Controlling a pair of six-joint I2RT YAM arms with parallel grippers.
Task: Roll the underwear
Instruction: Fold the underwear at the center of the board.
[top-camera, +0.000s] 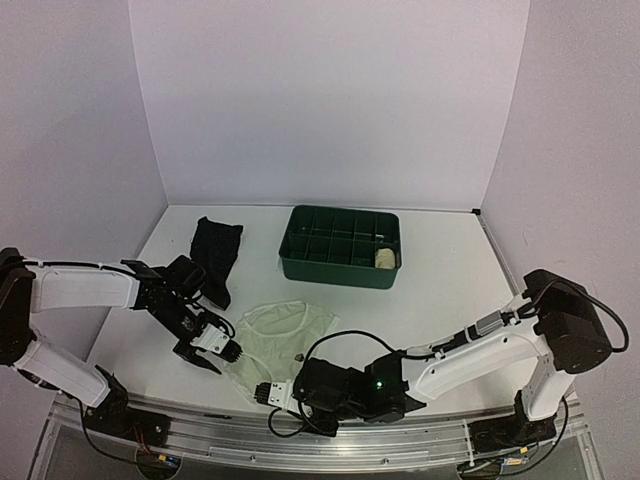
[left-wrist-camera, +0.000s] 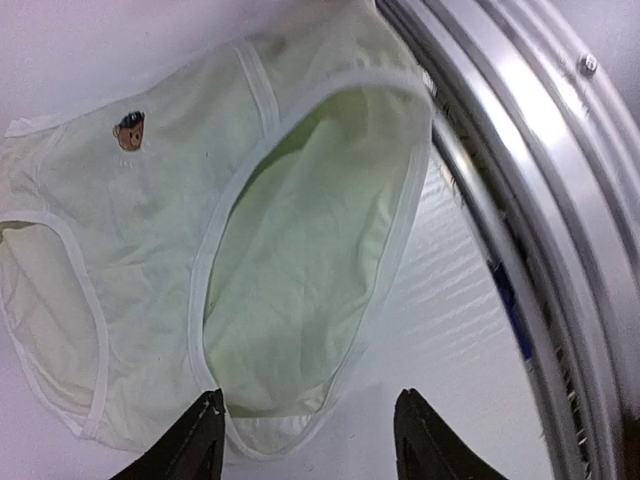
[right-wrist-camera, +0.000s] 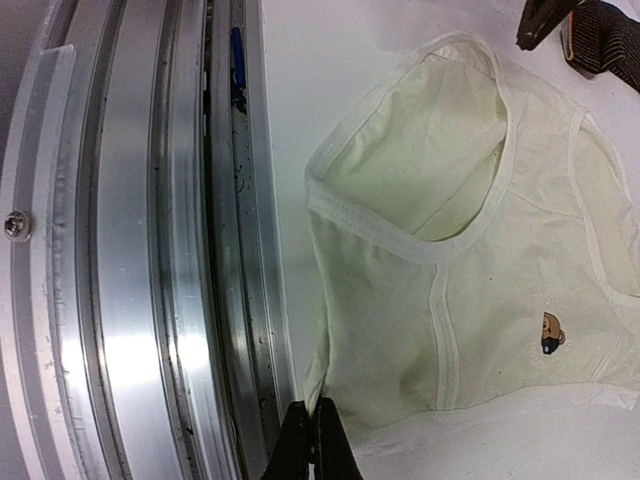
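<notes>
- The cream underwear (top-camera: 285, 335) is laid flat and spread open on the table, on the near side of the green tray (top-camera: 335, 272), between the tray and the metal rail (top-camera: 300, 440) at the table's edge.
- A small bear badge (left-wrist-camera: 128, 130) is seen on its upper face.
- The left gripper (top-camera: 232, 352) is found nearer than the tray and off its left end, at the cream garment's left edge.
- In the left wrist view its fingers (left-wrist-camera: 205, 440) are held spread. The garment's hem lies just ahead of the gap between them. No cloth is gripped.
- The right gripper (top-camera: 265, 393) is found farthest from the tray, beside the rail, at the garment's nearest corner.
- In the right wrist view its fingers (right-wrist-camera: 310, 440) are pressed together, and the corner of the cloth runs down to their tips. Whether cloth is nipped there cannot be told.
- The black underwear (top-camera: 215, 255) lies crumpled on the table just off the tray's left end, its near end close beside the left gripper.
- The white underwear (top-camera: 385, 258) is seen bundled inside the tray, in a compartment at its right end.
</notes>
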